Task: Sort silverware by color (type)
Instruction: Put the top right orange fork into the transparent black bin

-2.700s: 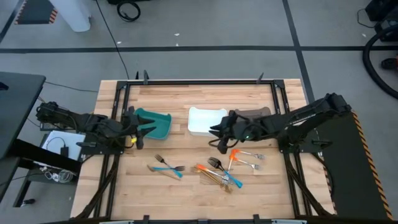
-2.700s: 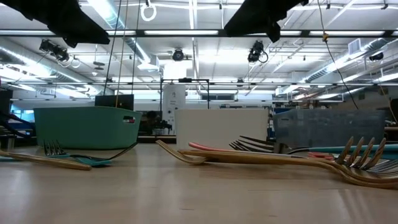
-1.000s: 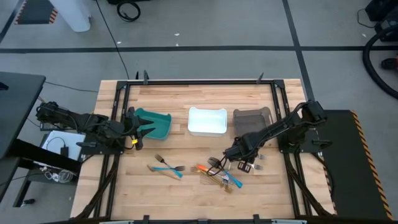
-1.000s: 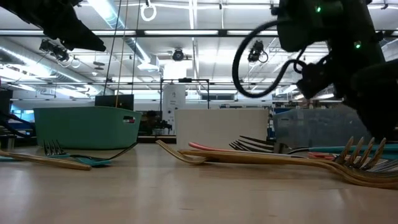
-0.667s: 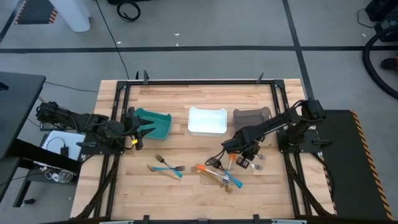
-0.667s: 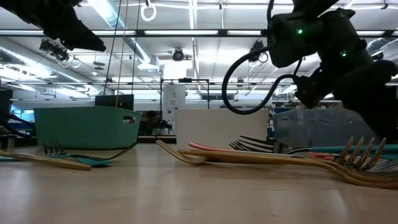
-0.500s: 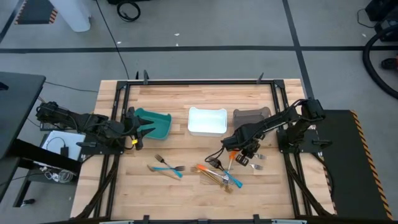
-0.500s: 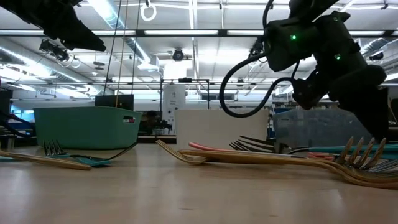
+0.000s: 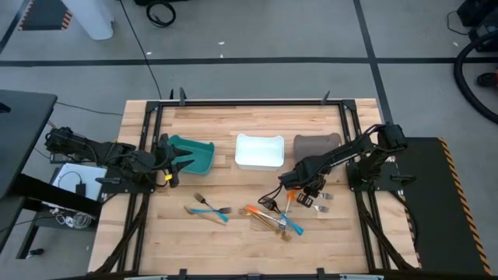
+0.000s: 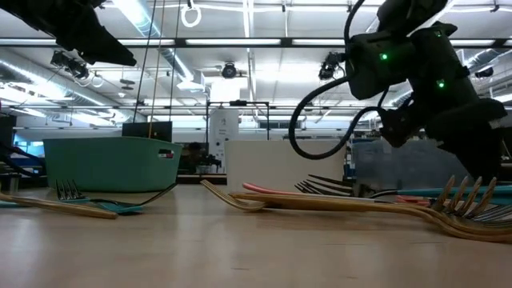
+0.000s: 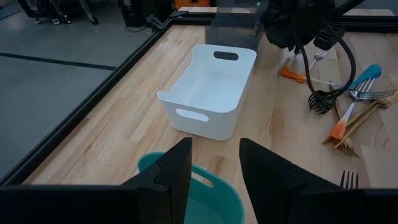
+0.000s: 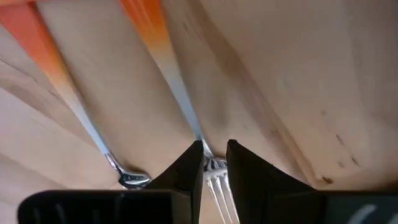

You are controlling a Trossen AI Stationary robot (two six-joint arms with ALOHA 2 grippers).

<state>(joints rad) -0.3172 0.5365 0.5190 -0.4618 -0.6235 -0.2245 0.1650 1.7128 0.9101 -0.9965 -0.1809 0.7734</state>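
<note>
My right gripper [image 9: 299,194] is down over two orange-handled forks [image 9: 292,193] at the right of the silverware pile [image 9: 274,219], part open around one of them. In the right wrist view both orange handles fade into metal necks; the second utensil [image 12: 81,118] lies flat beside the fork between my fingers. A blue-handled fork and a tan one [image 9: 208,208] lie crossed further left. My left gripper [image 9: 174,160] hovers open at the left end of the teal bin [image 9: 196,155], touching nothing. My right gripper [image 12: 214,165] straddles one orange-handled fork at its metal neck [image 12: 210,163], just where the tines begin. The fingers [image 12: 186,171] come from above, pointing down, across the fork. Handle and neck still lie flat on the table.
Teal, white [image 9: 259,152] and grey [image 9: 315,145] bins stand in a row along the middle of the table. More tan, blue and dark utensils lie tangled in the pile close to the right gripper. Metal rails frame the tabletop [image 9: 233,124].
My right arm has shifted a little toward the table's far right, from the pile's dark-headed utensils to the orange-handled forks, coming down low. The silverware lies where it did.
</note>
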